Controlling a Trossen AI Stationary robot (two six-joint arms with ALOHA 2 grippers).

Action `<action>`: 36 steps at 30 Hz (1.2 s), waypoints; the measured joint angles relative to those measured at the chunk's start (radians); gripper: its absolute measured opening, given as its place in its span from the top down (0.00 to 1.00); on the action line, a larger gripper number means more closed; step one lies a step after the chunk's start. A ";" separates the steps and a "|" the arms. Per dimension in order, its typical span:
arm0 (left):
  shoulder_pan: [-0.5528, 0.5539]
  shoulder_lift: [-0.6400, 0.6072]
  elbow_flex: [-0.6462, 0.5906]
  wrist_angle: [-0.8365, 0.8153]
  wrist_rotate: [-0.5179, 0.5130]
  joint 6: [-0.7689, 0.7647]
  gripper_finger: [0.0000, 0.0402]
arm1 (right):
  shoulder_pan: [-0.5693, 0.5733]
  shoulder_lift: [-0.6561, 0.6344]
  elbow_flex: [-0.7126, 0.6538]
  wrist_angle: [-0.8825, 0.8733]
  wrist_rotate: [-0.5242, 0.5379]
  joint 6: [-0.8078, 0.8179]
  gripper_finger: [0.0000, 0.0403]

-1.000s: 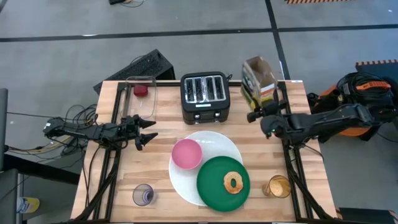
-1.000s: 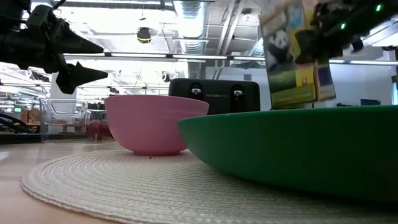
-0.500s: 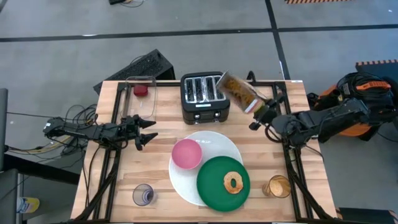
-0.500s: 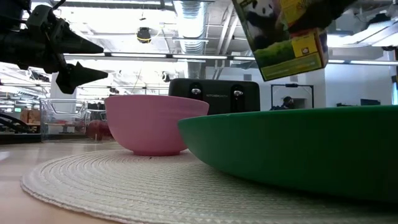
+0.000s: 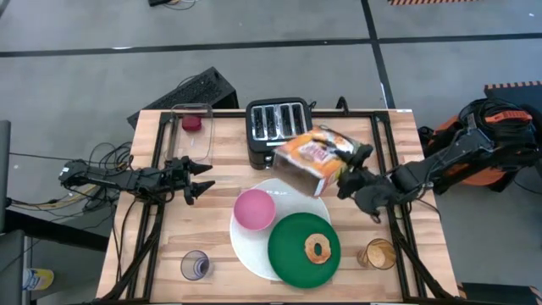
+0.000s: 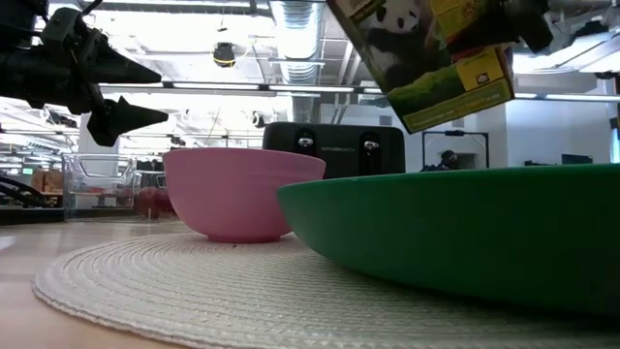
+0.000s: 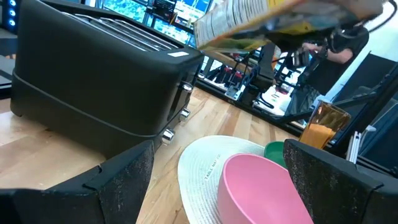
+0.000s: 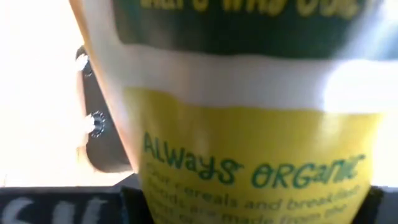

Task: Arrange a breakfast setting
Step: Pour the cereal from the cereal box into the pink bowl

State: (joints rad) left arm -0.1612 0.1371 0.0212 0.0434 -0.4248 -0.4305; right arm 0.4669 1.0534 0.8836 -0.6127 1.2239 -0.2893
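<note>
My right claw (image 5: pixel 349 174) is clamped on a cereal box (image 5: pixel 310 159), holding it in the air, tipped far over so its length runs out away from my wrist. Below the box lie the far edge of the large white placemat (image 5: pixel 298 193) and the front of the black four-slot toaster (image 5: pixel 279 129). In the low view the box (image 6: pixel 426 53) hangs tilted above the toaster (image 6: pixel 333 147), a panda printed on its side.

Just ahead of the box, toward my left arm, the small pink bowl (image 5: pixel 254 209) sits on the white placemat. Below my right claw, nearer the front of the bench (image 5: pixel 212 224), the dark-green plate (image 5: pixel 292 252) overlaps the white placemat and carries the toasted bagel ring (image 5: pixel 319 249). A tumbler of orange liquid (image 5: pixel 378 253) stands almost under my right forearm, near the bench's front edge.

My left claw (image 5: pixel 200 179) hovers with its fingers spread and holding nothing, well apart from the bowl. Behind it is the clear rectangular container (image 5: pixel 191 129) with the red food piece (image 5: pixel 191 122) inside; in front of it, a clear tumbler (image 5: pixel 195 265).
</note>
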 joint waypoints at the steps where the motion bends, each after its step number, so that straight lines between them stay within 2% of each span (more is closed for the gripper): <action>1: 0.000 0.000 0.000 0.000 0.000 0.000 0.14 | 0.006 0.020 0.013 -0.018 0.000 0.000 0.53; 5: 0.000 0.000 0.000 0.000 0.000 0.000 0.14 | 0.020 0.100 0.063 -0.083 -0.002 0.000 0.53; 12: 0.000 0.000 0.000 0.000 0.000 0.000 0.14 | 0.026 0.232 0.133 -0.200 -0.097 0.005 0.53; 22: 0.000 0.000 0.000 0.000 0.000 0.000 0.14 | 0.037 0.376 0.225 -0.428 -0.247 0.247 0.53; 36: 0.000 0.000 0.000 0.000 0.000 0.000 0.14 | 0.027 0.509 0.346 -0.567 -0.257 0.237 0.53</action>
State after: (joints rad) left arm -0.1612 0.1375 0.0212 0.0435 -0.4249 -0.4305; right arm 0.4938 1.5621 1.2297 -1.1796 0.9665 -0.0521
